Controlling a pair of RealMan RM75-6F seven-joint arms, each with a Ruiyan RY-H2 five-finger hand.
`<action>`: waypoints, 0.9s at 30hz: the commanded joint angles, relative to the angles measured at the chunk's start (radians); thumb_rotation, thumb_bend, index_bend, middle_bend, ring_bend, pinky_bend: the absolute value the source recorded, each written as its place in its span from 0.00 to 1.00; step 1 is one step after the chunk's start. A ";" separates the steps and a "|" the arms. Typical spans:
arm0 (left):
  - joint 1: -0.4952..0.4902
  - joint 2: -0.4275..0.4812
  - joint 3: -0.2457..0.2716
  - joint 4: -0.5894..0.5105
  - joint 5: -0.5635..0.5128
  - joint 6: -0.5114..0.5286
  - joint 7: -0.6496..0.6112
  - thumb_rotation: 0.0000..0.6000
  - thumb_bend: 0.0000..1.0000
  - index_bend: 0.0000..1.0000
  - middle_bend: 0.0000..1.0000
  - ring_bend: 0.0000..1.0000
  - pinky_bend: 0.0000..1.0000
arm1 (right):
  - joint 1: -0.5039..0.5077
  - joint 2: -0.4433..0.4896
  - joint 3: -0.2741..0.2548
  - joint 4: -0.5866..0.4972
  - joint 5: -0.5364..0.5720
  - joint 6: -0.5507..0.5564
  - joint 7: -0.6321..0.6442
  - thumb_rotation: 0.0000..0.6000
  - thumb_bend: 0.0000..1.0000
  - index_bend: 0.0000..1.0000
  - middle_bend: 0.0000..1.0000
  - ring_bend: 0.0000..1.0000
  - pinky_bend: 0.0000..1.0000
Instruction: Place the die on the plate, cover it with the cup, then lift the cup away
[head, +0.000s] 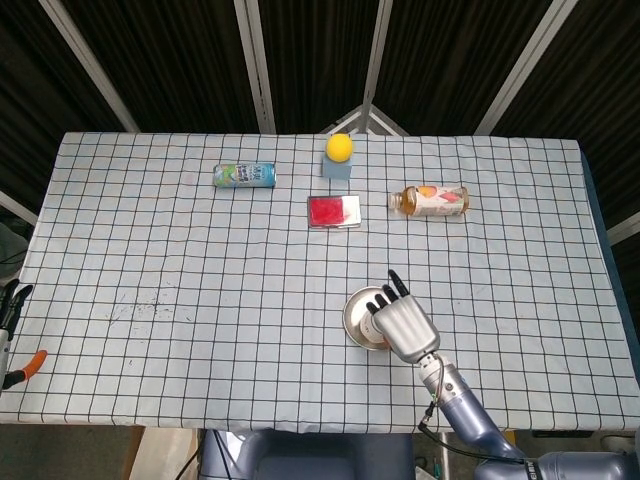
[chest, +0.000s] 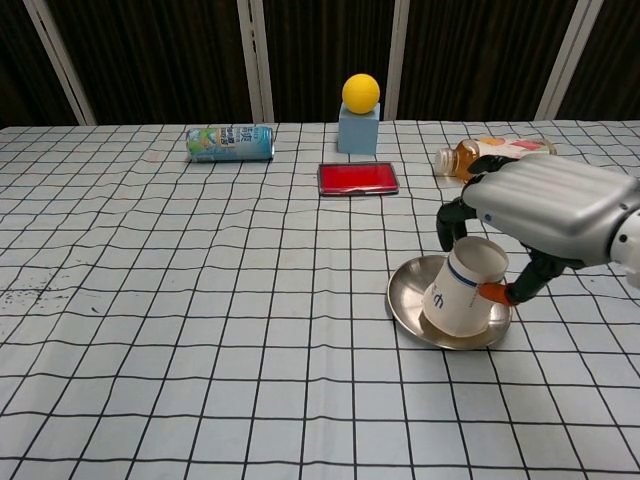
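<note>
The right hand (chest: 545, 215) is gripping the inverted cup (chest: 462, 291), tilting it just below its fingers onto the plate (chest: 405, 292). The die is hidden, presumably underneath. Covering is underway; next, seating the cup flat.

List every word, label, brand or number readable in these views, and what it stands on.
White paper cup held by the right hand: a dark mark, unreadable.
Green-and-blue can lying on its side: label print too blurred.
Amber drink bottle lying on its side: label too small.
No legible text.
</note>
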 joint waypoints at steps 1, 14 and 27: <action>0.000 0.001 0.000 0.001 -0.001 -0.001 -0.001 1.00 0.36 0.02 0.00 0.00 0.00 | 0.005 -0.015 0.007 0.015 0.010 -0.012 -0.002 1.00 0.40 0.52 0.46 0.24 0.06; 0.000 0.001 -0.002 0.002 -0.003 0.001 -0.004 1.00 0.36 0.02 0.00 0.00 0.00 | 0.051 -0.091 0.067 0.130 0.075 -0.075 0.015 1.00 0.40 0.52 0.47 0.24 0.06; 0.000 -0.001 -0.004 0.005 -0.007 0.002 0.000 1.00 0.36 0.02 0.00 0.00 0.00 | 0.086 -0.202 0.113 0.309 0.051 -0.103 0.120 1.00 0.40 0.54 0.47 0.26 0.06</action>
